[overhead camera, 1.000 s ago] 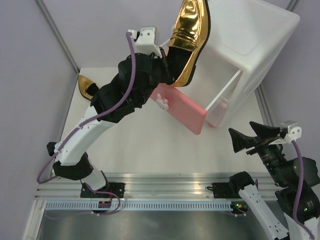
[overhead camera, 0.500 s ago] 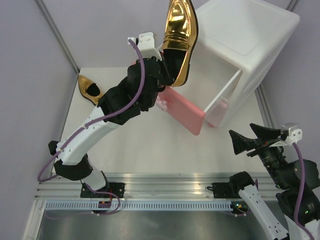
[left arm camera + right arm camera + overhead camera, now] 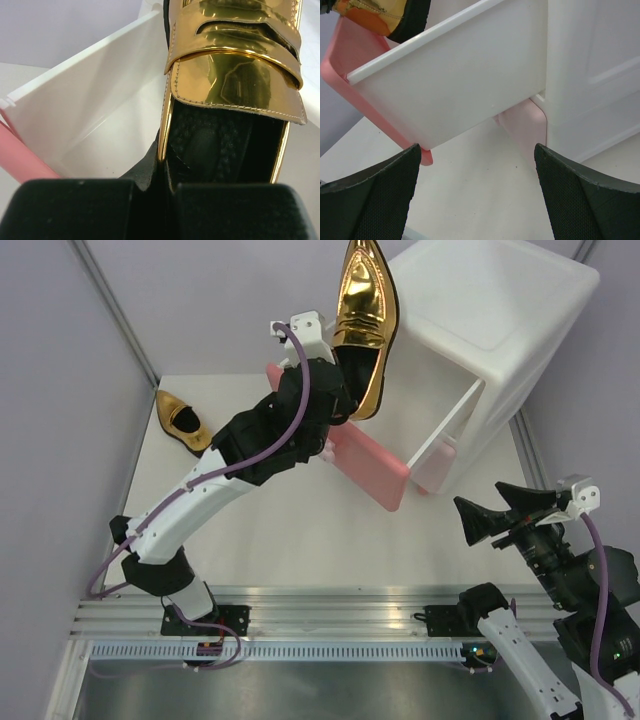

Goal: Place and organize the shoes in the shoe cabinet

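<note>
Two grippers are treated here, the nearer one first. The right gripper (image 3: 478,523) is stationed closest to the bases, at the right side of the table (image 3: 300,540). Its jaws are spread wide and nothing is held between them. In its wrist view the white side wall of the open drawer (image 3: 450,95) is faced from near.

Beyond it, the drawer is drawn out of the shoe cabinet (image 3: 500,330) on a diagonal toward the near left, with its pink front (image 3: 372,468) leading. A second gold shoe (image 3: 182,420) is laid on the table at the far left, well apart from the drawer. Its toe appears to be turned toward the far left.

The left gripper (image 3: 340,390) is closed on the held gold shoe (image 3: 365,310). In the wrist view one side wall of the shoe opening, near the heel, is pinched between the fingers. The shoe is carried in the air just beside the cabinet front. Its long axis is directed away from the gripper, heel at the gripper, toe pointed away from the arms and upward.

The drawer cavity is judged to lie below the heel and to its right. The toe must therefore probably be pitched down and the axis turned along the drawer. The left arm is the farther one, and the shoe is already held by it.
</note>
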`<state>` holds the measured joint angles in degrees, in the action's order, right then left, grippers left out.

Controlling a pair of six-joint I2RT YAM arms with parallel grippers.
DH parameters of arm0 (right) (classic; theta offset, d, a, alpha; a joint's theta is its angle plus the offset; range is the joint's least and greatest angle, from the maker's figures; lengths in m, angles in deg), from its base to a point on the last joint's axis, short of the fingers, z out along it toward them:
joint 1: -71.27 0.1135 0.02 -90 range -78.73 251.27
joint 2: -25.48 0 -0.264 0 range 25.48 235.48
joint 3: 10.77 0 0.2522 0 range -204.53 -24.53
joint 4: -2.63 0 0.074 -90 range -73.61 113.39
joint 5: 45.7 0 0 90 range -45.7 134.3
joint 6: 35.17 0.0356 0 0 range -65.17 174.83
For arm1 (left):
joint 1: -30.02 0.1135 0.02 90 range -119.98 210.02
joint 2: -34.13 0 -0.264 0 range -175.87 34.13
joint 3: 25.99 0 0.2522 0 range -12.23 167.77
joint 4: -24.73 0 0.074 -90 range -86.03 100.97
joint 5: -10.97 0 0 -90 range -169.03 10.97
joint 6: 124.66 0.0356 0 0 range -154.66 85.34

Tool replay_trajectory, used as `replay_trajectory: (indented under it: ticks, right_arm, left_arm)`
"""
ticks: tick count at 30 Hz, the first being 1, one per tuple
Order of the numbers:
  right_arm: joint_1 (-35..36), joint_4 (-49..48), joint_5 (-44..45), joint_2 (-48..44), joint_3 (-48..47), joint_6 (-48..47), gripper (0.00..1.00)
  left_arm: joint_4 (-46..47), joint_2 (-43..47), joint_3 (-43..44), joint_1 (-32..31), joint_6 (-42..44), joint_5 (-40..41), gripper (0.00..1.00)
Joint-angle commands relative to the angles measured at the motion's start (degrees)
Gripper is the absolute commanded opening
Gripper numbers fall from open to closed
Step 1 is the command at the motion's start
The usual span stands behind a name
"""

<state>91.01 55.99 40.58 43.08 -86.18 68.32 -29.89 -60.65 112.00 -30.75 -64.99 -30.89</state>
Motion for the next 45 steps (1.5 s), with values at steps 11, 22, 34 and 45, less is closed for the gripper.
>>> replay_trajectory:
  ticks: [11,22,34,45]
  right_arm:
    - [0.0,3.8,-2.3,2.1,-2.5,-2.9,0.98]
    - [0.0,3.4,-2.9,2.2,-2.1,-3.8,0.98]
    - [0.0,-1.3,-13.7,5.5,-5.4,-5.6,0.98]
    - [0.2,-6.2,-37.0,14.2,-8.6,-7.2,0.98]
  left_arm:
    - [-2.6,-2.6,12.2,-0.1,-1.8,5.9,0.02]
    - [-9.8,-2.7,14.0,0.0,-2.0,5.0,0.02]
    - [-11.9,0.0,13.6,0.0,-1.3,0.6,0.02]
    - [-6.8,1.7,13.9,0.0,3.4,0.9,0.02]
